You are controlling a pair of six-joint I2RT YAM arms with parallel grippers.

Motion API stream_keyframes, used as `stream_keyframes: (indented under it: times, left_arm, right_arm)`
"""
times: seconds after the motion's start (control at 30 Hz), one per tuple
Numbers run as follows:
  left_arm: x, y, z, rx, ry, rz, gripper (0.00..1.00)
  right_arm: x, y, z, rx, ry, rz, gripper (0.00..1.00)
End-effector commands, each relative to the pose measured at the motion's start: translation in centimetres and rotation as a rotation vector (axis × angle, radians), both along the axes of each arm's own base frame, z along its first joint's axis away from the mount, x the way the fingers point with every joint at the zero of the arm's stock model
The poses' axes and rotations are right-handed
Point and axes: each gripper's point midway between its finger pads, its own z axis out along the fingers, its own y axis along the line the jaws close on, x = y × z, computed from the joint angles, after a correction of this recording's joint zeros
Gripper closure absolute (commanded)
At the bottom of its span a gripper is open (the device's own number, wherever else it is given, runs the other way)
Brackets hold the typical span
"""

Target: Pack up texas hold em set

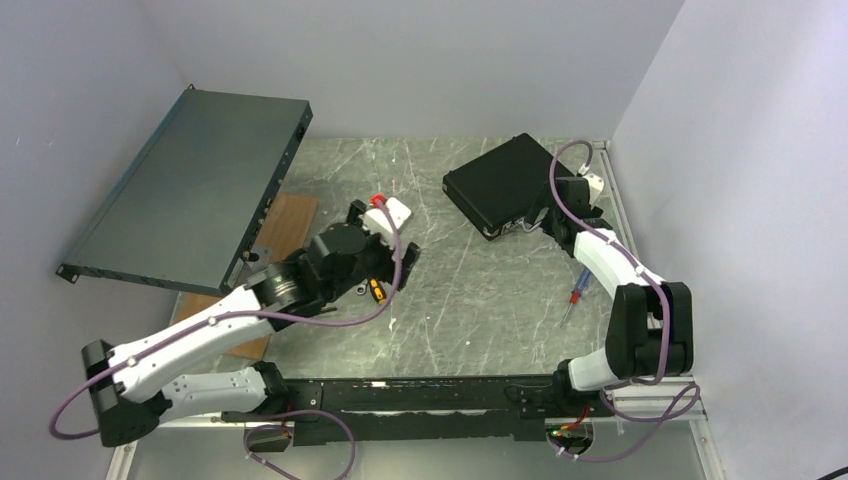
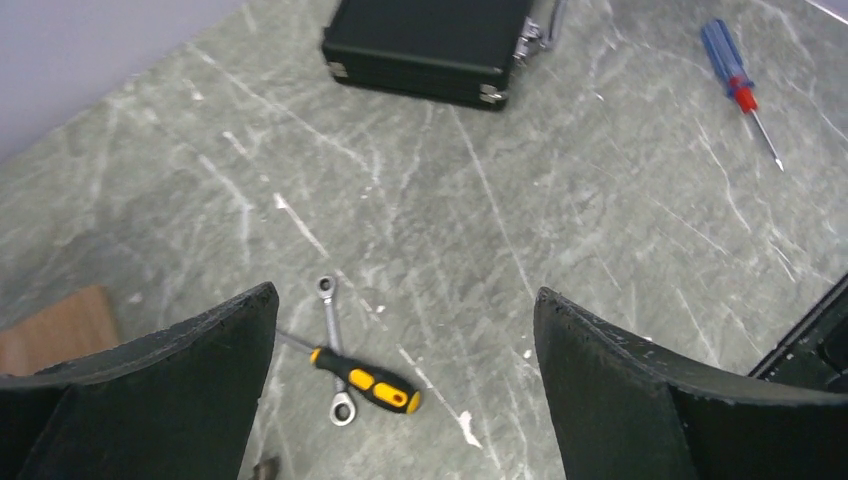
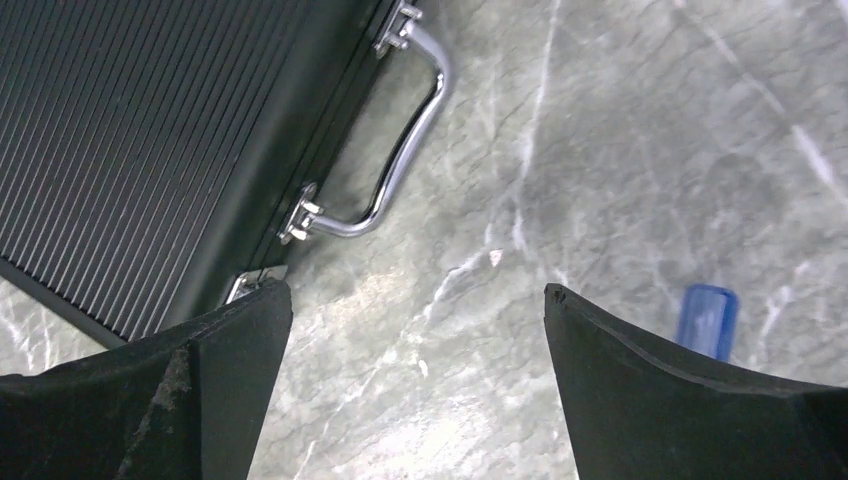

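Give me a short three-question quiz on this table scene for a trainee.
1. True or false: the black case is shut.
2. Fill in: the yellow-handled screwdriver lies across a ____.
3. The left gripper and the right gripper are: A open and empty; B shut on tools; C holding the case.
Key: 1 true; 2 wrench; 3 A.

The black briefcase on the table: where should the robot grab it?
Probably the curved silver handle, standing off the closed black ribbed briefcase's edge with a gap behind. The open right pincer, on that side, could descend and close across the bar.
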Motion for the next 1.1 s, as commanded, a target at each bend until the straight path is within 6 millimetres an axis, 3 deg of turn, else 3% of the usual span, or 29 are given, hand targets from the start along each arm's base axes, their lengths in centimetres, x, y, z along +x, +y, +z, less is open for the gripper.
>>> stream_keyframes:
  times: [0.0,0.1,0.2,0.37,0.5,0.53,0.63,0.8,0.97,1.07]
  left_arm:
    - [-0.3,-5.1,-2.6,0.025,0.054,-0.181,0.05]
    - [-0.6,-9.6,-5.6,0.101,0.182,-0.32,0.14]
    - [0.0,-13.1,-6.6,0.118,0.258,-0.383,0.16]
    - [3.2,-18.8,-6.8,0.039,0.273,-0.415,0.15]
    - [6.8,-23.7,-6.4,-0.021,0.299,-0.461,0.17]
    - [7.9,-24.6,-7.9,-0.02,0.322,-0.458,0.17]
    - [11.1,-25.7,-8.9,-0.104,0.346,-0.439,0.15]
    - [17.3,-25.1,-10.2,-0.282,0.401,-0.355,0.15]
    - [20.9,-24.8,-11.3,-0.516,0.516,-0.4,0.37]
    - [21.9,-24.5,-12.4,-0.557,0.548,-0.402,0.41]
  right_arm:
    - [0.7,-2.9,3.0,-0.091,-0.11,-0.095,0.04]
    - [1.2,-4.0,4.2,-0.096,-0.151,-0.128,0.07]
    - [2.1,-5.0,5.3,-0.034,-0.196,-0.151,0.08]
    - [3.3,-4.6,5.9,0.078,-0.235,-0.109,0.1]
    - [3.0,-4.3,6.0,0.134,-0.253,-0.079,0.15]
    - [2.8,-4.2,6.0,0.159,-0.262,-0.075,0.18]
    - [1.6,-3.7,5.5,0.236,-0.268,-0.054,0.3]
    - [0.2,-2.9,4.3,0.267,-0.277,-0.009,0.44]
    - [0.6,-1.4,3.1,0.351,-0.253,0.057,0.54]
    - [1.0,-0.2,2.6,0.405,-0.25,0.112,0.55]
